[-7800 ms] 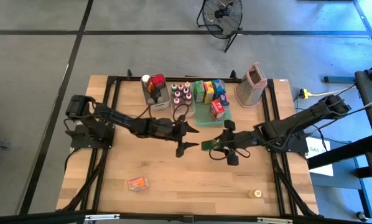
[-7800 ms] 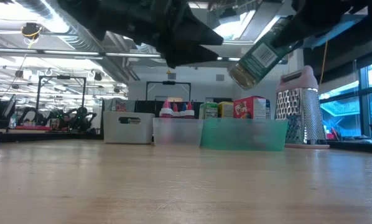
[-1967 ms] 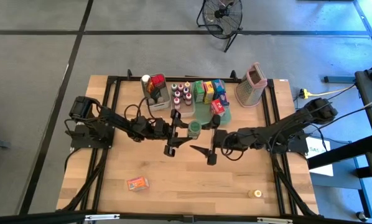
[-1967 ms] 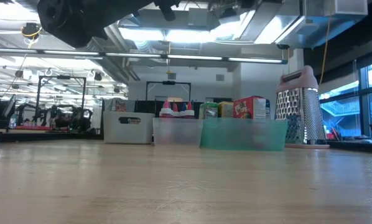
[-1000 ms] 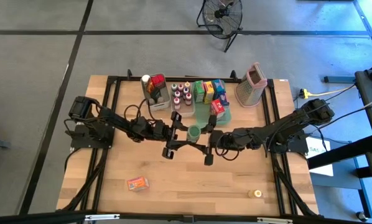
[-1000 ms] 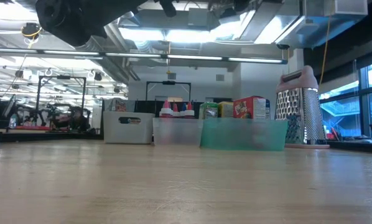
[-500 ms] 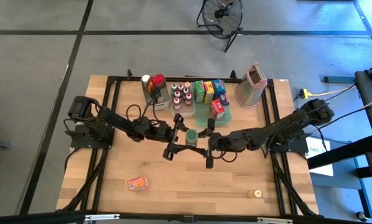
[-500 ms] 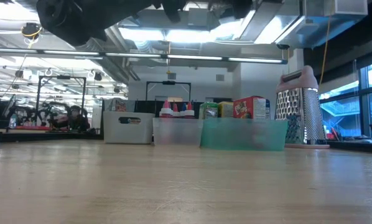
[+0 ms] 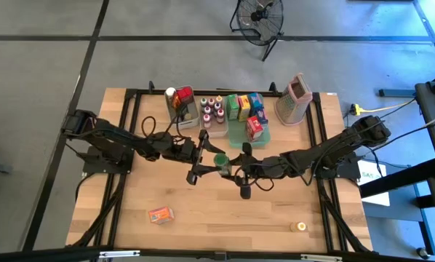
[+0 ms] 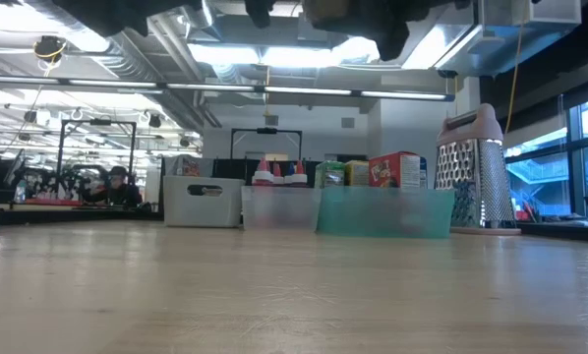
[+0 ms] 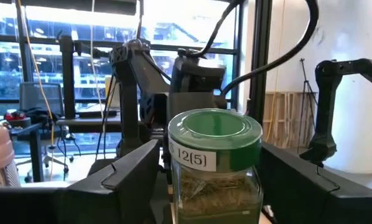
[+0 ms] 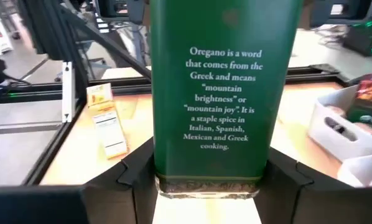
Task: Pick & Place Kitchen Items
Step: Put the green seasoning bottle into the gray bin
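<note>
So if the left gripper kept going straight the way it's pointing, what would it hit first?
Probably the oregano jar, already between the left gripper's open fingers and held by the right gripper.

The metal box grater [image 9: 294,98] with its pink top stands upright at the far right corner of the wooden tabletop [image 9: 188,200]. Just beside the grater sits the green tray [image 9: 241,132], then two clear plastic bins [image 9: 192,115]. A black floor fan [image 9: 259,16] stands beyond the grater, off the tabletop.
</note>
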Robot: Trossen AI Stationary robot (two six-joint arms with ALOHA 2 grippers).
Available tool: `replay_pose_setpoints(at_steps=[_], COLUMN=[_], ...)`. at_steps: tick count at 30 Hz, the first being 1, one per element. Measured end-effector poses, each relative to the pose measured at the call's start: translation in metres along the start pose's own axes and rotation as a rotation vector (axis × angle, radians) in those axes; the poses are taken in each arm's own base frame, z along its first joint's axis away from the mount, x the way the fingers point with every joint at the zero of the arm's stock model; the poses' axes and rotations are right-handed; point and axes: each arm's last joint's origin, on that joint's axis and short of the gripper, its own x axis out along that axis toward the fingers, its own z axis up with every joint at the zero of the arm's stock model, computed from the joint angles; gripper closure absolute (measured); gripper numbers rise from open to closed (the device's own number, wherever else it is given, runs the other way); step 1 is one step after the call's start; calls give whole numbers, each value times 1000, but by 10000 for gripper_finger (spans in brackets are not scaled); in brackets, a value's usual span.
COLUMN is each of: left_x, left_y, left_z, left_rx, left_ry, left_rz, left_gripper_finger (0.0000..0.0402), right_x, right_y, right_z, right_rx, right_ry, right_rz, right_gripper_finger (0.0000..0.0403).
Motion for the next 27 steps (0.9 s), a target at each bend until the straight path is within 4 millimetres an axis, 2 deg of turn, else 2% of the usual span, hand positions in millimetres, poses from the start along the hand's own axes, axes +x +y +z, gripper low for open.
replay_pose_setpoints(at_steps=[7, 17, 22, 27], left_x=[0, 18, 19, 19], left_y=[0, 2, 2, 2], left_z=[-1, 12, 12, 12], left_rx=[-20, -24, -20, -23], left_ry=[19, 119, 129, 130], left_rz=[2, -18, -17, -11], left_gripper_finger=[166, 174, 173, 191], right_x=[0, 0, 0, 0], right_y=[-1, -1, -1, -1], right_z=[-1, -1, -2, -2], right_rx=[20, 25, 27, 25], right_ry=[14, 18, 24, 25], right_rz=[24, 26, 29, 20], right_gripper_finger=[206, 206, 206, 206])
